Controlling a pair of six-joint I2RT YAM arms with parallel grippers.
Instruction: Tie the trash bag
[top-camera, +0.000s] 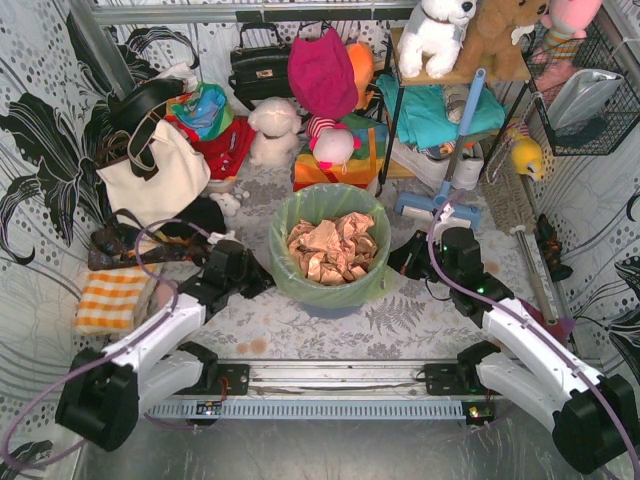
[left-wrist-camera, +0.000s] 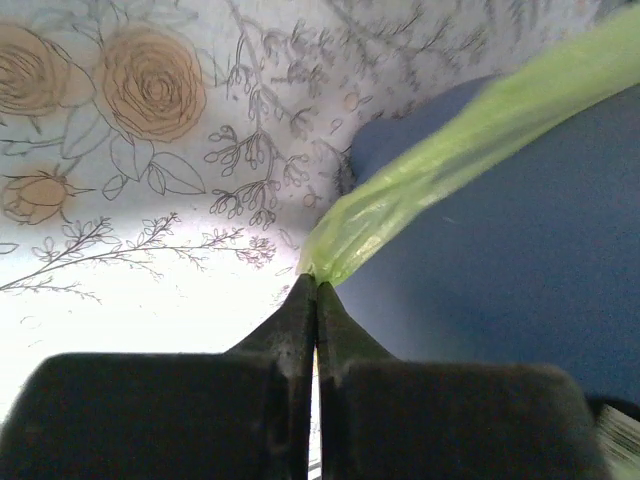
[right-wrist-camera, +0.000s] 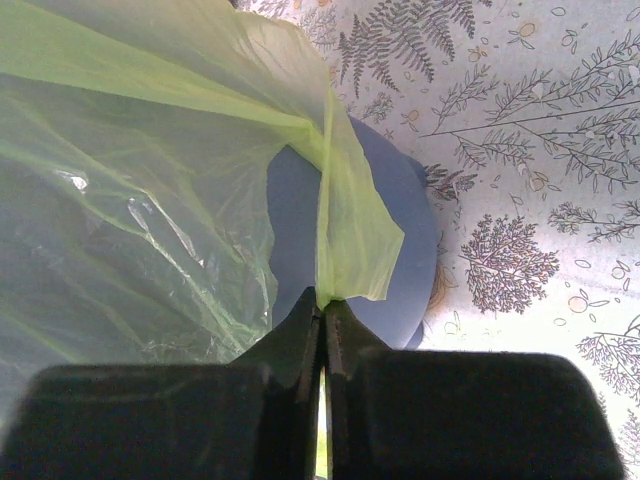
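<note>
- Green plastic trash bag (top-camera: 335, 197): centre of the top view, lining the blue-grey bin (left-wrist-camera: 520, 280), with tan paper inside.
- Left gripper (left-wrist-camera: 316, 283): pinched on the bag's left edge.
- Right gripper (right-wrist-camera: 322, 298): pinched on the right edge.
- Step: edges gripped; the next move probably calls for drawing them together.

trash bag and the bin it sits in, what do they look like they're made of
trash bag: thin plastic film, light green, translucent and glossy; it wrinkles finely and catches highlights.
bin: likely moulded plastic, blue-grey, smooth and matte; no grain or seams show, so not certain.
</note>
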